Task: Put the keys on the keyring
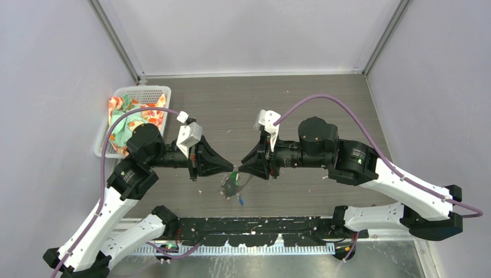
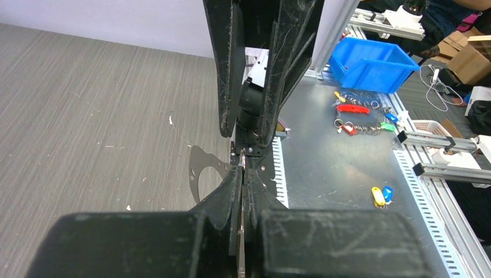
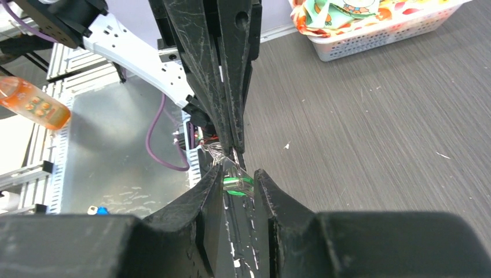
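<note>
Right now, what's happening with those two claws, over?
Left gripper shut on thin grey wire keyring. Right gripper partly open around green-headed silver key. Blue-headed key dangles below. Nothing in the way.

Nothing written can be read in any of the three views; no label, brand, number or sign is clear enough to make out.

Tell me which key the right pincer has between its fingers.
The green-headed key: it sits between the fingers of the right pincer, while the blue-headed key hangs outside it.
</note>
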Controlling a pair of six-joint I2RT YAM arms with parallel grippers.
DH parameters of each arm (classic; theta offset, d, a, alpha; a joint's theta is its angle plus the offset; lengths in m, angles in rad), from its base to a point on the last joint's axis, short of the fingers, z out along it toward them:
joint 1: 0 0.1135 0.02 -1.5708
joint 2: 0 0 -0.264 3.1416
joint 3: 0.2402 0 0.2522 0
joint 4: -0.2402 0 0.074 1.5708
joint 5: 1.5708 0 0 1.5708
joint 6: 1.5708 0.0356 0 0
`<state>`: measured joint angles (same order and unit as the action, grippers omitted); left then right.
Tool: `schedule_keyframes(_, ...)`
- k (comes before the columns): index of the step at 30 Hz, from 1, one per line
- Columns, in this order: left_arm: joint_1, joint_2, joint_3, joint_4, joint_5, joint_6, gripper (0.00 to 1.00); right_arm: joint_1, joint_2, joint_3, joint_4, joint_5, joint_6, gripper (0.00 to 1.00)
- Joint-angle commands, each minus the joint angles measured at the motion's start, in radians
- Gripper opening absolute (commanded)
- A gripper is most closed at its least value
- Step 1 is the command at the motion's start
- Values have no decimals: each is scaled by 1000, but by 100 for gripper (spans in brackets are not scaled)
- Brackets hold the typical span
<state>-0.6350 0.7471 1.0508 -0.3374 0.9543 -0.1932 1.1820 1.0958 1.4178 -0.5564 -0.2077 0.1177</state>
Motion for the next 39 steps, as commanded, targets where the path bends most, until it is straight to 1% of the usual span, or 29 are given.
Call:
schedule_keyframes(1, -2, -16, 45, 34, 19, 12, 0, -14, 0, 17, 63, -79, 33, 32)
schedule_keyframes(6, -2, -13, 46, 41, 9, 7, 0, -15, 13, 8, 74, -103, 45, 31)
schedule_keyframes(18, -2, -11, 52, 48, 8, -9, 0, -21, 18, -4, 89, -95, 60, 19)
schedule_keyframes(19, -2, -11, 52, 50, 9, -9, 0, -21, 21, -6, 89, -75, 63, 19)
schedule_keyframes(22, -2, -12, 55, 51, 13, -13, 0, -22, 29, -9, 68, -33, 59, 26)
schedule_keyframes(24, -2, -14, 53, 49, 14, -14, 0, -22, 20, -19, 81, -21, 61, 28)
schedule_keyframes(27, -2, -15, 51, 48, 14, -14, 0, -23, 1, -33, 96, 21, 62, 28)
schedule_keyframes(32, -3, -17, 48, 50, 12, -15, 0, -26, -9, -38, 99, 20, 58, 28)
schedule_keyframes(36, -3, -17, 48, 53, 9, -17, 0, -27, 3, -36, 114, -22, 71, 23)
schedule_keyframes(38, -3, -17, 46, 53, 9, -15, 0, -26, 10, -38, 126, -46, 80, 19)
schedule_keyframes(39, -2, -17, 46, 52, 9, -15, 0, -27, 12, -37, 133, -58, 81, 15)
